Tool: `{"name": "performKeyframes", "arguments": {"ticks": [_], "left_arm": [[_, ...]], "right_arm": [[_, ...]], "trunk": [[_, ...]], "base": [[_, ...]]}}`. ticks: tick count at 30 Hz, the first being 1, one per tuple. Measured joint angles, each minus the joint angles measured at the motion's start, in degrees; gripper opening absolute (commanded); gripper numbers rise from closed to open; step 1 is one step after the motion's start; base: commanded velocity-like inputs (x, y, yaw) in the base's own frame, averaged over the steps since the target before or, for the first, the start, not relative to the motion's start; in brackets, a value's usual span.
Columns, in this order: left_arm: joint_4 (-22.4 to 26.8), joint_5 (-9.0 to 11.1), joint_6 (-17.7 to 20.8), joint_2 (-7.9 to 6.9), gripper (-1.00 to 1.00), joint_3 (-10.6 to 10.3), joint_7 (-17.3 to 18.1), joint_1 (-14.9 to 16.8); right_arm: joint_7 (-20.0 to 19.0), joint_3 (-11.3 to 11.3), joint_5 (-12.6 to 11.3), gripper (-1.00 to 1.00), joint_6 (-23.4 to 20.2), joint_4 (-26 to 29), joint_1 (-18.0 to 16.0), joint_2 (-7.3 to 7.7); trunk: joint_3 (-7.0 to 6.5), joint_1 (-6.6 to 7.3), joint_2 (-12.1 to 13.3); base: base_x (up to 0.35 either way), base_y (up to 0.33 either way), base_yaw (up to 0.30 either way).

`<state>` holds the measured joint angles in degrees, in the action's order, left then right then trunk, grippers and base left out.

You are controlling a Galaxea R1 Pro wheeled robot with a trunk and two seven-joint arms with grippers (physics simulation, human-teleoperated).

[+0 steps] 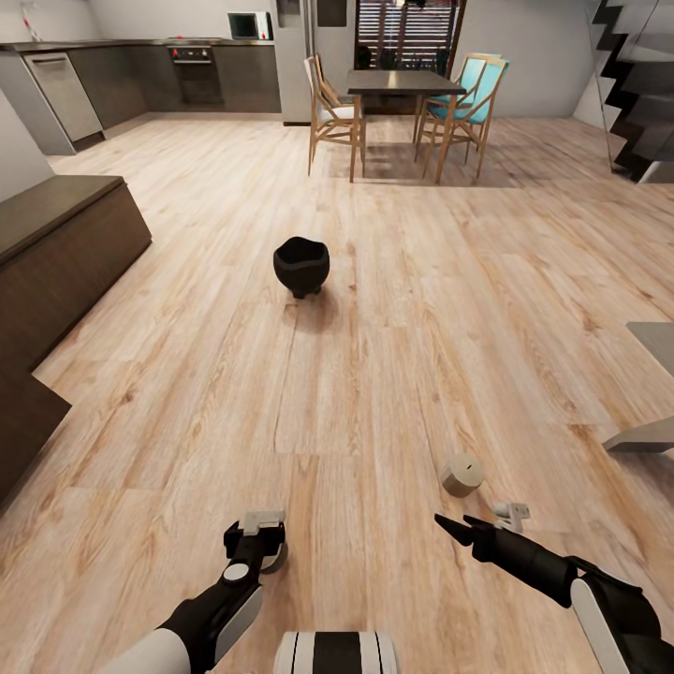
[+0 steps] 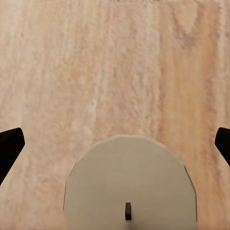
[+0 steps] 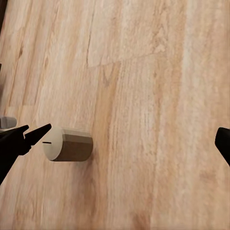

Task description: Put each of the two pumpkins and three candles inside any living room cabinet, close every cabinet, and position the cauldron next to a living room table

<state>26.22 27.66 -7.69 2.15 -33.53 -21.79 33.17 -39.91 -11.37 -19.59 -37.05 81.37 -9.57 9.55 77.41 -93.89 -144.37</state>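
My left gripper (image 1: 255, 541) sits on top of a candle (image 1: 275, 559) in the head view, so I see just a pale sliver of it. In my left wrist view that candle (image 2: 130, 184) runs off the picture's edge, and my fingertips (image 2: 9, 146) are cut off at both sides. In my right wrist view one fingertip (image 3: 223, 143) is cut off too. The dark cabinet (image 1: 56, 243) runs off the side. A grey thing (image 1: 651, 393) at the other side is half gone; I cannot tell what it is.
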Motion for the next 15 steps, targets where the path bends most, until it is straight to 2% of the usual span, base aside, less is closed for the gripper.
{"name": "performKeyframes", "arguments": {"ticks": [8, 12, 15], "left_arm": [[0.0, -0.05, -0.06, 0.16, 1.0, 0.0, 0.09, 0.0], [-0.05, -0.04, -0.07, 0.23, 1.0, 0.0, 0.09, 0.0], [-0.08, -0.05, -0.13, 0.25, 1.0, 0.0, 0.09, -0.02]], "right_arm": [[-0.04, -0.07, 0.04, 1.0, -0.08, 0.0, 0.02, 0.02], [-0.06, -0.1, 0.03, 1.0, -0.08, 0.0, 0.02, 0.03], [-0.05, -0.12, 0.01, 1.0, -0.09, -0.02, 0.02, 0.03]], "trunk": [[0.0, 0.0, 0.0], [0.88, -0.11, -0.05], [0.89, -0.1, -0.05]], "base": [[0.0, 0.0, 0.0], [0.0, 0.0, 0.0], [0.0, 0.0, 0.0]]}}
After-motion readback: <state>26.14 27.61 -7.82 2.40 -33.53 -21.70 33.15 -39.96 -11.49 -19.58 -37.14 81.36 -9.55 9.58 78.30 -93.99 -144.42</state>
